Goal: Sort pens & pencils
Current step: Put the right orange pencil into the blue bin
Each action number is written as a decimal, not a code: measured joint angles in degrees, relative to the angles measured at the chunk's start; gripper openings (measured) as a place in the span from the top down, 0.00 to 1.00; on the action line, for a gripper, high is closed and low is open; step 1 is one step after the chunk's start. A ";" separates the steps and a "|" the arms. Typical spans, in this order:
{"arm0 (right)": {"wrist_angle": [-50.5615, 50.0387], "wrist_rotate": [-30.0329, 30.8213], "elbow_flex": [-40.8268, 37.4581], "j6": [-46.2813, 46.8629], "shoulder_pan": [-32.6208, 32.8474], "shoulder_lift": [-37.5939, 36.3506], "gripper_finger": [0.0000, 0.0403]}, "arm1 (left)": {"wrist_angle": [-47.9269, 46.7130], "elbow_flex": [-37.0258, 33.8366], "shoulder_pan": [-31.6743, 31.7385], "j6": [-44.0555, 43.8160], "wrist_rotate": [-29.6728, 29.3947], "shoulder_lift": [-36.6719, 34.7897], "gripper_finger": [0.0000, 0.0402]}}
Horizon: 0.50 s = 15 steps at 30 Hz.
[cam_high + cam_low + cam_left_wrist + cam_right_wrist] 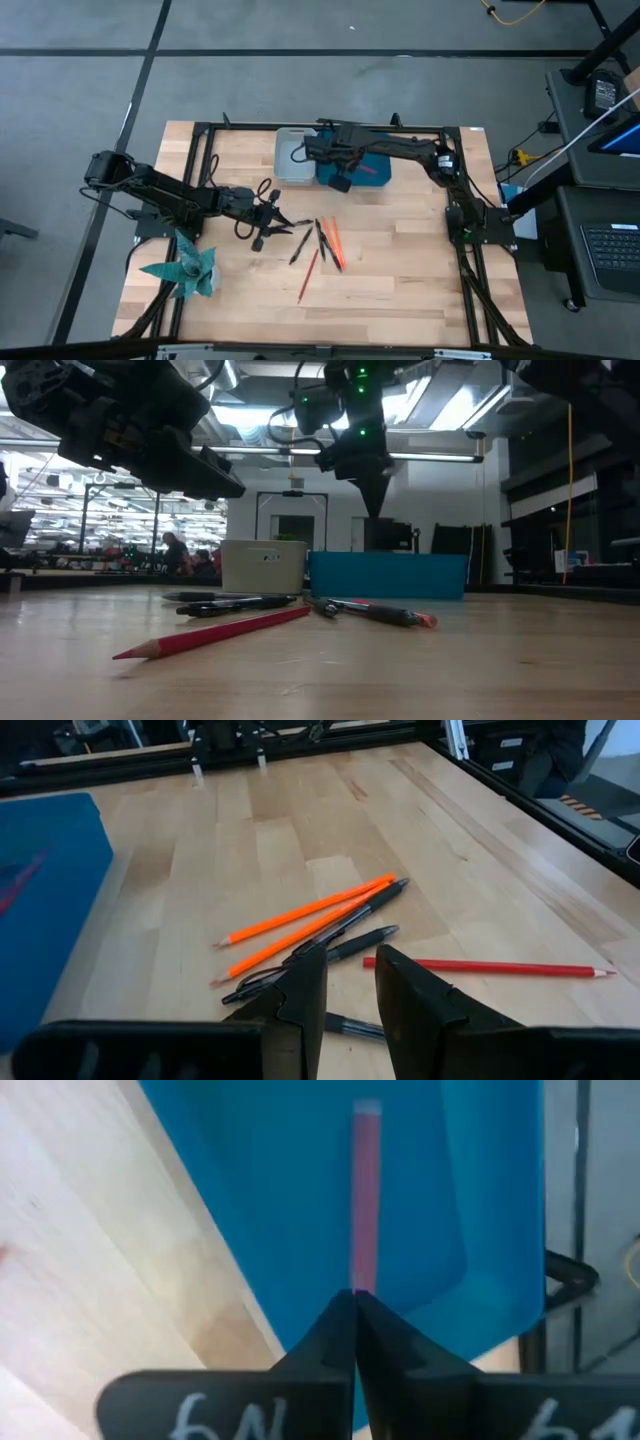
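Pencils (300,920) and pens (345,935) lie mixed mid-worktop, unsorted; right claw (354,1305) pinched tight, empty, over the far blue bin (365,172); left claw (350,985) parted, empty, above the pile

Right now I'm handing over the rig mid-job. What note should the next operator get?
Left gripper: fingers open, holding nothing, low over the pens mid-table.
Right gripper: shut and empty, above the blue bin.
Done: one pencil lies in the blue bin.
Left: three pencils and the pens lie loose on the table.
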 joint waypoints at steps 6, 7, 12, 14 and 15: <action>3.38 -6.88 0.00 -2.10 -1.44 0.00 0.97 | -0.06 0.00 0.00 0.00 0.00 0.00 0.79; 3.35 -7.29 0.00 -2.12 -1.55 0.00 0.97 | -0.16 0.00 0.00 0.00 0.00 -0.01 0.79; 2.76 -7.69 0.00 -1.94 -1.60 0.00 0.99 | -0.26 0.00 0.00 0.00 0.00 0.00 0.79; 2.76 -8.50 0.00 -1.90 -1.60 0.00 0.98 | -0.26 0.00 0.00 0.01 0.00 0.00 0.79; 2.74 -9.13 0.00 -1.77 -1.60 0.00 0.97 | -0.26 0.00 0.00 0.00 0.00 0.00 0.79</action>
